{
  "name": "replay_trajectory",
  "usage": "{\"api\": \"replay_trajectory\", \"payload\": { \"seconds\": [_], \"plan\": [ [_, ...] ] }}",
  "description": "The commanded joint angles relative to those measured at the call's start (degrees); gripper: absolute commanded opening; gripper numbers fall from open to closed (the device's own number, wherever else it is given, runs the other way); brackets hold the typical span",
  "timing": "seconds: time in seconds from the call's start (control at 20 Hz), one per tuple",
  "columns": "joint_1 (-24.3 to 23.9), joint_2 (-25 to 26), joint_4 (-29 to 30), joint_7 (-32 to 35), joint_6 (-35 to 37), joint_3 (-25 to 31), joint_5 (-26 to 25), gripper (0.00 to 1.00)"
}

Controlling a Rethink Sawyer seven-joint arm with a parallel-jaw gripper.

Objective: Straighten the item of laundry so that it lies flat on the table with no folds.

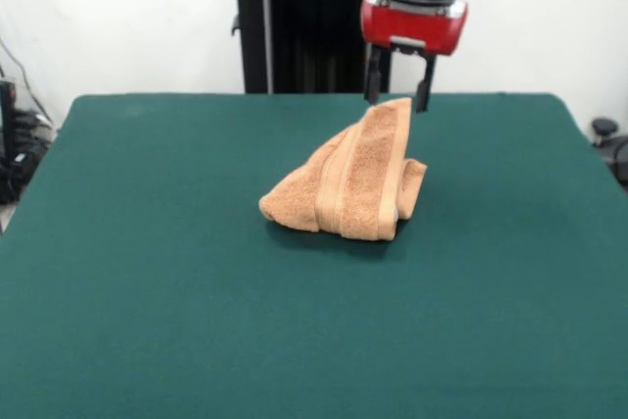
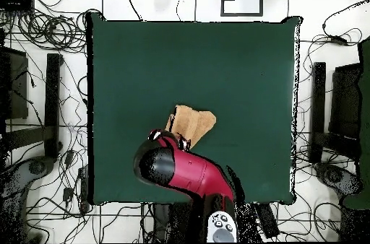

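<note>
**Towel standing in a tent under the open gripper**

Front view: small orange-tan terry towel [image 1: 349, 186] pulled up into a tilted cone on the large dark green felt-topped table [image 1: 147, 291], roughly at the table's centre, slightly toward the far side. Lower folds resting on the felt; woven band stripes running down the slope. Red-and-black gripper [image 1: 397, 97] straight above the towel's peak, both black fingers [image 1: 373, 78] spread open at the topmost corner. Black pedestal [image 1: 294, 36] behind the towel, beyond the table's far edge.

Overhead view: towel [image 2: 196, 124] just off table centre, toward the robot's side. Red arm [image 2: 189, 170] covering the towel's near part; gripper hidden beneath it. Tangled cables [image 2: 50, 32] on the white floor around the table [image 2: 144, 61].
</note>
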Motion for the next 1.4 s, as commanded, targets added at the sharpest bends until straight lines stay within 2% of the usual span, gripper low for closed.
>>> {"api": "replay_trajectory", "payload": {
  "seconds": [0.05, 0.55, 1.15, 1.4],
  "plan": [
    [2.79, 0.73, 3.47, 15.36, -1.93, 7.31, 4.28, 1.00],
    [-0.48, 2.95, 3.74, 12.94, -7.11, 9.80, 2.29, 1.00],
    [-2.77, 1.72, 2.94, 7.62, -2.98, 10.19, -0.90, 1.00],
    [-4.11, -1.42, 3.77, 5.30, 1.97, 10.72, -1.86, 1.00]
  ]
}}
